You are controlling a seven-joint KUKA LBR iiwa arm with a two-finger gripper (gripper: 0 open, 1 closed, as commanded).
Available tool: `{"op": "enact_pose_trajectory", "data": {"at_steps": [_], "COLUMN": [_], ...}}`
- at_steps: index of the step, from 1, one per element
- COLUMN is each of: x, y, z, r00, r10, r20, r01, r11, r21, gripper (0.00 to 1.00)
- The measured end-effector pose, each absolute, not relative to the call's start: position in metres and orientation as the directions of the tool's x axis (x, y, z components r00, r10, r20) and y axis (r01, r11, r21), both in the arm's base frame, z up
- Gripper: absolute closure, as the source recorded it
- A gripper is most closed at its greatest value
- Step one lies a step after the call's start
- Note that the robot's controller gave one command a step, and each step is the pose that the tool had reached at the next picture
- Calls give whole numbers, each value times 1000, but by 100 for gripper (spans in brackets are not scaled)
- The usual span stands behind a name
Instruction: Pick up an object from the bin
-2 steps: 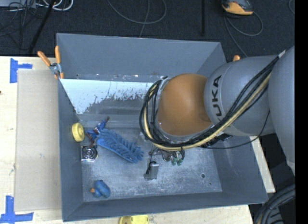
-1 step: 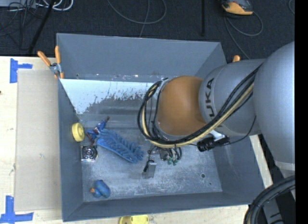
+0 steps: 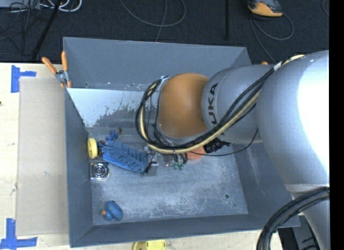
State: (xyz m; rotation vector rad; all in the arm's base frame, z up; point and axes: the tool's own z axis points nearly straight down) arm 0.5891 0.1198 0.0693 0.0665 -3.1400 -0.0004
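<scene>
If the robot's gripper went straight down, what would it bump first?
Probably the right end of the blue brush, close by the gripper; depth is unclear, so maybe the bin floor beside it.

Light falls from above, even and fairly bright, into the grey bin (image 3: 161, 63). The bin's floor is palest toward its near side. Its far wall is dimmer along the top, with a lighter, worn wedge glinting at its lower left. The arm (image 3: 290, 120), entering over the bin's right side, shows broad soft highlights along its silver casing. The orange cover (image 3: 180, 106) above the bin's middle has a gentle sheen and no hard glare. Under both, a soft-edged shadow darkens the floor and the bin's right wall. A small round metal piece (image 3: 99, 171) near the bin's left wall catches a faint glint. Beyond the bin's far rim the floor (image 3: 161, 7) is nearly black.
</scene>
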Motion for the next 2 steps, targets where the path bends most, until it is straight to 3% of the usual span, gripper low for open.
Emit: {"op": "enact_pose_trajectory", "data": {"at_steps": [1, 2], "x": [589, 598], "y": [120, 130], "z": [69, 178], "r00": [-999, -999], "r10": [-41, -42], "r20": [1, -1], "r01": [-41, -42], "r11": [999, 999], "r21": [0, 0], "gripper": [100, 100]}}
